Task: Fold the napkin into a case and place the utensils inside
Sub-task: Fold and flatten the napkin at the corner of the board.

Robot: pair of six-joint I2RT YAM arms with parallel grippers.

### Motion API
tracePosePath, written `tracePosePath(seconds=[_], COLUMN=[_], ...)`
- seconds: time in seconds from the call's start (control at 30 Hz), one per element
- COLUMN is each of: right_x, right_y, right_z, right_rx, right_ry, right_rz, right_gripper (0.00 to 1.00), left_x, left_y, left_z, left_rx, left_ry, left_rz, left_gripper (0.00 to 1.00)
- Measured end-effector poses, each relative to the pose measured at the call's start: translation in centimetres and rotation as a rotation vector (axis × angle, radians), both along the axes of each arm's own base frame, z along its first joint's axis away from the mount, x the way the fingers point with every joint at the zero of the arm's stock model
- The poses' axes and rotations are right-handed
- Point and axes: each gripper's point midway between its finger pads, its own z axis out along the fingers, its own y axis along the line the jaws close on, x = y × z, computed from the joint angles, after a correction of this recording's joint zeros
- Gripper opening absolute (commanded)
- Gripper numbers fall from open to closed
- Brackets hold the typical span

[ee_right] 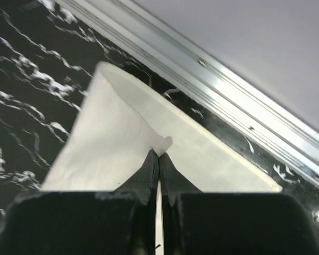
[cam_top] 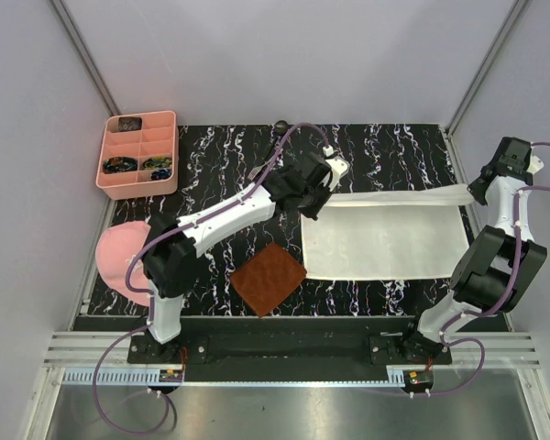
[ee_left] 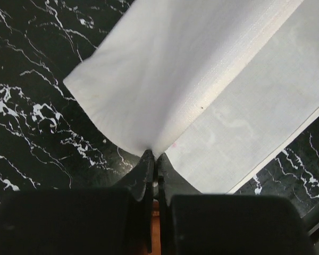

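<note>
The cream-white napkin (cam_top: 385,240) lies spread on the black marbled table at centre right, its far edge lifted into a taut strip. My left gripper (cam_top: 323,194) is shut on the napkin's far left corner; the left wrist view shows the cloth (ee_left: 191,79) pinched between the fingertips (ee_left: 145,159). My right gripper (cam_top: 475,191) is shut on the far right corner; the right wrist view shows the cloth (ee_right: 122,138) held at the tips. No folded case shows. A small dark thing (cam_top: 281,126), maybe a utensil, lies at the table's far edge; the fork is partly in view.
A brown textured mat (cam_top: 269,278) lies near the front centre. A pink compartment tray (cam_top: 139,154) with small items stands at the far left. A pink round object (cam_top: 121,257) sits at the left edge. Walls and a metal rail (ee_right: 244,106) bound the table.
</note>
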Motion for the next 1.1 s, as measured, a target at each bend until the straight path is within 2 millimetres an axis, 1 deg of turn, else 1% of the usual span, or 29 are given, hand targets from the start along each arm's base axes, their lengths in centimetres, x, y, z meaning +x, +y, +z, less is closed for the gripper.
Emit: tracePosePath(seconds=[0.13, 0.27, 0.4, 0.5, 0.57, 0.63, 0.8, 1.1], right_x=[-3.1, -5.6, -7.7, -9.2, -10.0, -10.5, -11.0, -12.6], right_y=[0.9, 1.5, 2.0, 1.8, 1.5, 1.2, 0.9, 2.1], right_z=[-2.9, -4.8, -6.4, -6.9, -6.8, -6.5, -5.8, -7.9], right_rx=[0.025, 0.038, 0.044, 0.035, 0.025, 0.018, 0.006, 0.056], right_ry=[0.097, 0.158, 0.207, 0.227, 0.231, 0.225, 0.204, 0.250], right_rz=[-0.029, -0.062, -0.092, -0.128, -0.156, -0.179, -0.211, -0.241], right_gripper=[0.00, 0.00, 0.00, 0.00, 0.00, 0.00, 0.00, 0.00], left_x=[-1.0, -2.5, -4.8, -6.0, -6.6, -7.1, -7.8, -9.0], left_y=[0.8, 1.1, 0.8, 0.4, 0.2, 0.2, 0.5, 1.5], left_z=[-1.1, -2.6, -4.0, -4.6, -4.9, -5.2, -6.1, -7.2], left_rx=[0.027, 0.053, 0.088, 0.099, 0.098, 0.100, 0.116, 0.161], left_ry=[0.037, 0.083, 0.119, 0.137, 0.151, 0.167, 0.187, 0.230], left_rz=[0.001, -0.005, -0.034, -0.049, -0.060, -0.063, -0.065, -0.075], left_gripper=[0.00, 0.00, 0.00, 0.00, 0.00, 0.00, 0.00, 0.00])
